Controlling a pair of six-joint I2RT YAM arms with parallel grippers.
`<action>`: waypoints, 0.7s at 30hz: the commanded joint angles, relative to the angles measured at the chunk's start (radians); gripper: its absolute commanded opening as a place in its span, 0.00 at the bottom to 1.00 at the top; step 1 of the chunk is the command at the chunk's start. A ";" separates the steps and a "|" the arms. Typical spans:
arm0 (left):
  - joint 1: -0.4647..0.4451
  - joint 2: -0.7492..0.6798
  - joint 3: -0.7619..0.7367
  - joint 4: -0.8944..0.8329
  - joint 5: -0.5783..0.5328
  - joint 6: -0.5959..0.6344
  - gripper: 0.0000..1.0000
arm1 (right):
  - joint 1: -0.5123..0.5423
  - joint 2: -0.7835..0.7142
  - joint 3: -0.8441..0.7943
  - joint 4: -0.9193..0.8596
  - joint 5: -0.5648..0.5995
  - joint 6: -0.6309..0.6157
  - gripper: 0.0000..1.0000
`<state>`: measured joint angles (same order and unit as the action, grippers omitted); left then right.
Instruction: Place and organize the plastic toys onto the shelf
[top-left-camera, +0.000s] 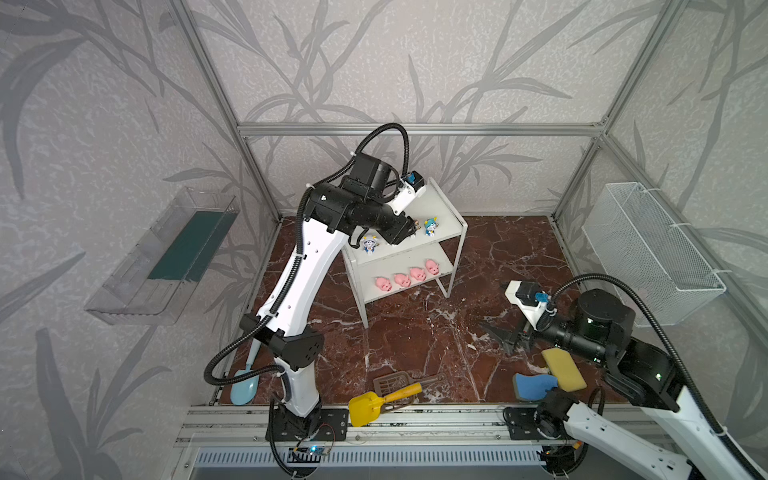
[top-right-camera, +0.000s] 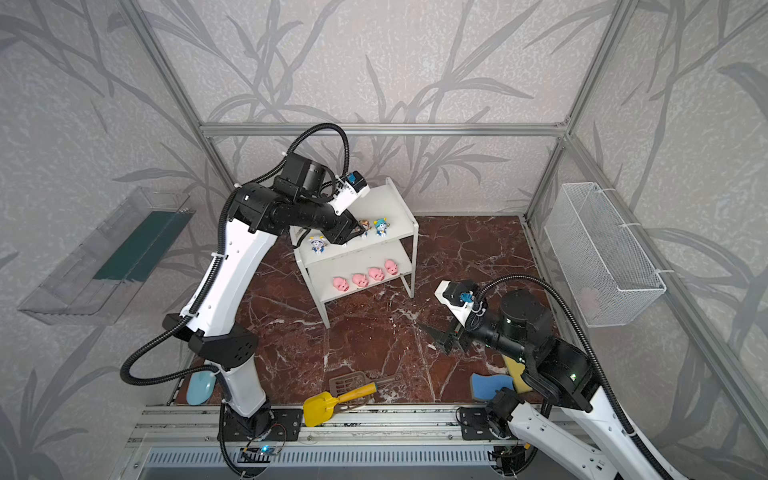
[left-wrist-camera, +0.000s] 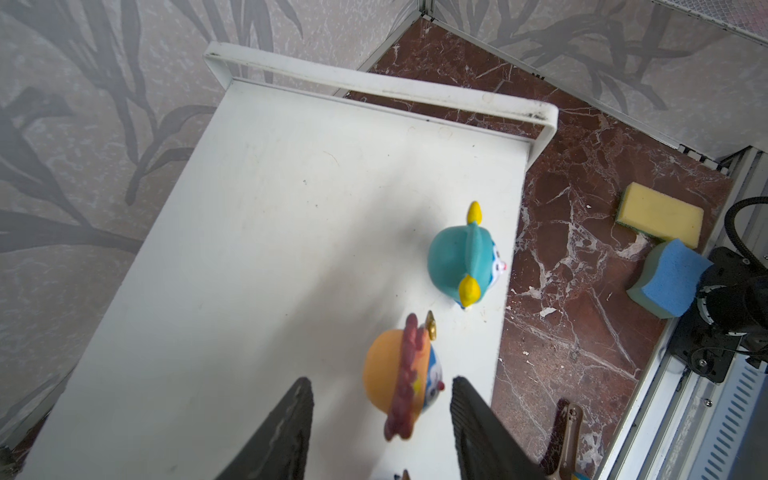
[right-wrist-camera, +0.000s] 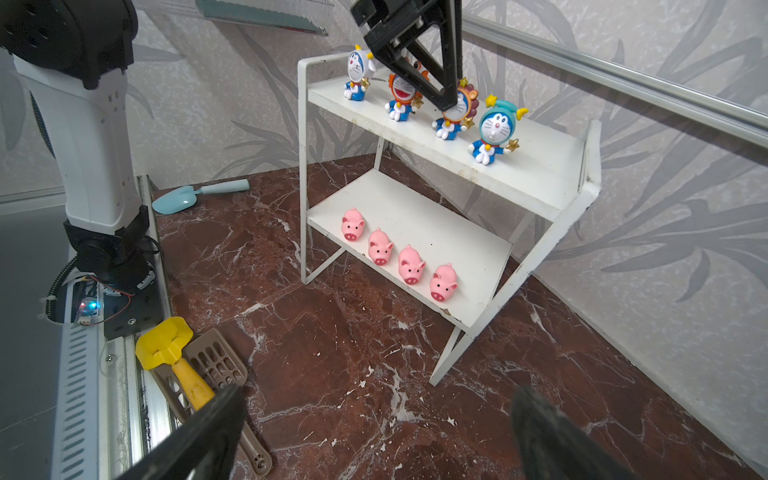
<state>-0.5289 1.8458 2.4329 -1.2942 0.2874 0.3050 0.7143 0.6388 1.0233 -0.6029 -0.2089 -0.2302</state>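
On red marble floor (top-left-camera: 415, 345), between grey leaf-print walls (top-left-camera: 415, 62): a loaded shelf (top-left-camera: 438, 208).
You have the shelf at twelve o'clock on the floor, pigs (right-wrist-camera: 380, 247) below, figurines (right-wrist-camera: 494, 129) above. Your left gripper (left-wrist-camera: 380, 379) straddles the brown-maned figurine (left-wrist-camera: 399, 374), jaws narrow, not gripping; your right gripper (right-wrist-camera: 378, 390), at four o'clock, gapes wide.

On the shelf (left-wrist-camera: 291, 208), the back of the top board is bare, with room to reach in. Four figurines (right-wrist-camera: 492, 129) block its front edge. Four pigs (right-wrist-camera: 380, 247) line the lower board's front. The surface (right-wrist-camera: 353, 353) before it is open.
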 joint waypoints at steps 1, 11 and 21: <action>-0.008 0.009 0.024 -0.035 0.020 0.029 0.52 | -0.001 -0.010 -0.006 0.023 0.006 -0.004 0.99; -0.015 0.008 0.024 -0.042 0.019 0.032 0.42 | -0.006 -0.010 -0.007 0.024 0.002 -0.001 0.99; -0.024 0.007 0.024 -0.045 0.019 0.032 0.36 | -0.006 -0.012 -0.008 0.025 0.002 0.000 0.99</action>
<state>-0.5453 1.8488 2.4332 -1.3029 0.2901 0.3077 0.7113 0.6357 1.0233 -0.6029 -0.2089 -0.2302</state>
